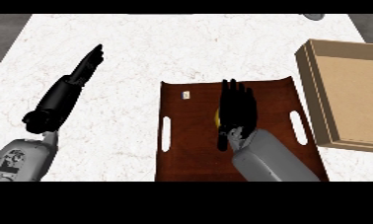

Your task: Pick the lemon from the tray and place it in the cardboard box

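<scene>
The brown tray (189,159) lies on the white marbled counter (182,45), with a slot handle cut through near each of its side edges. Over the middle of the tray hangs the right hand (237,109), palm down, its fingers straight and held close together, pointing toward the tray's far edge. The lemon (217,116) sits on the tray directly beneath this hand; only a thin yellow sliver of it peeks out at the left side of the palm, so most of the fruit is hidden. Whether the hand touches the lemon cannot be told. A small pale label (186,94) lies near the tray's far left corner. The cardboard box (342,94) stands open just beside the tray's right edge, reaching further back than the tray. Well to the left of the tray, the left hand (89,62) rests above the counter, fingers straight and together.
</scene>
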